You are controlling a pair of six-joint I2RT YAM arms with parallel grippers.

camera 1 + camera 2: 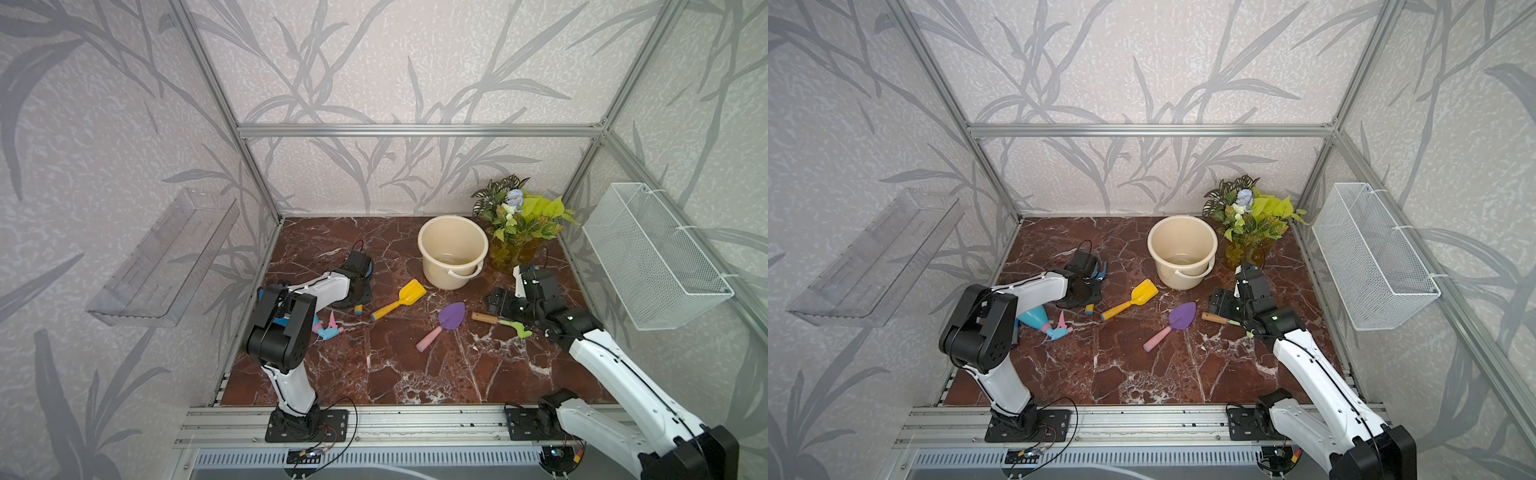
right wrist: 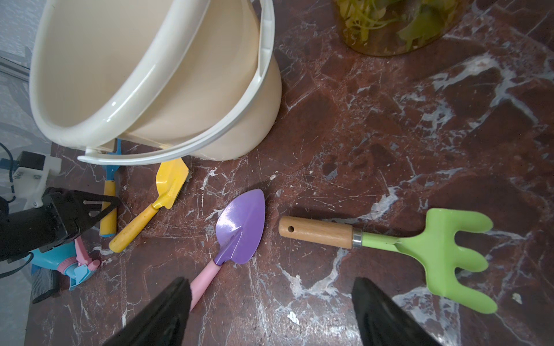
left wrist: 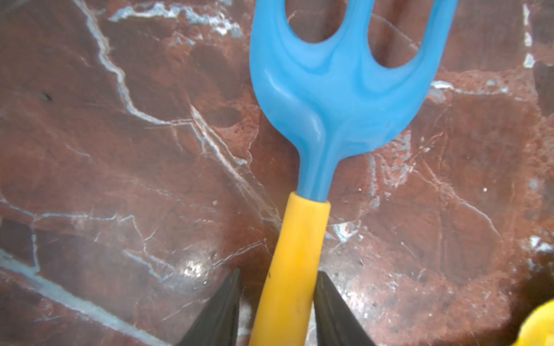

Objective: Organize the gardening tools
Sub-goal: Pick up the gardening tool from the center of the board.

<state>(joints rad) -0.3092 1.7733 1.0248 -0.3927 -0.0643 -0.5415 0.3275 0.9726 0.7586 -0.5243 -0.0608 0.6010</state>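
Observation:
The blue fork [image 3: 335, 99] with a yellow handle lies on the marble floor. My left gripper [image 3: 278, 272] straddles that handle; one finger touches it and a thin gap shows at the other. In a top view the handle's end [image 1: 358, 309] pokes out below the left gripper [image 1: 356, 296]. The yellow shovel [image 1: 405, 297], purple trowel [image 1: 451, 316] and green rake [image 2: 443, 254] lie in a row between the arms. The spray bottle [image 1: 1038, 320] lies by the left arm. My right gripper [image 2: 271, 281] hangs open above bare floor between trowel and rake.
A cream bucket [image 1: 420, 243] stands upright at the back, with a potted plant [image 1: 519, 216] to its right. A white wire basket [image 1: 656, 257] hangs on the right wall and a clear shelf [image 1: 162, 257] on the left wall.

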